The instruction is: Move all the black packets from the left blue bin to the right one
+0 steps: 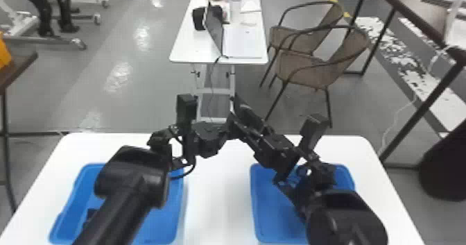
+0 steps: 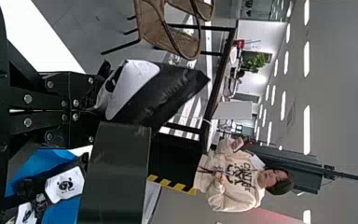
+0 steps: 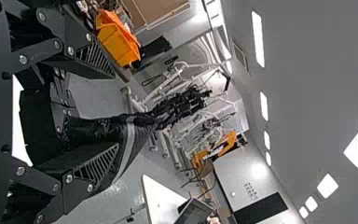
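My left gripper [image 1: 225,127] and my right gripper [image 1: 247,117] meet above the table, between and beyond the bins. In the left wrist view, my left gripper [image 2: 81,110] is shut on one end of a black packet [image 2: 168,91] with a white patch. The right wrist view has my right gripper [image 3: 95,114] spread, with the dark packet [image 3: 133,147] between its fingers. The left blue bin [image 1: 163,223] has a small dark object [image 1: 91,214] in it, partly covered by my left arm. My right arm covers much of the right blue bin [image 1: 274,213].
Both bins stand on a white table [image 1: 216,192], with a bare strip between them. Beyond it are a smaller white table [image 1: 189,50] with a laptop [image 1: 242,41], and brown chairs [image 1: 308,69]. A dark metal frame [image 1: 409,129] stands at the right.
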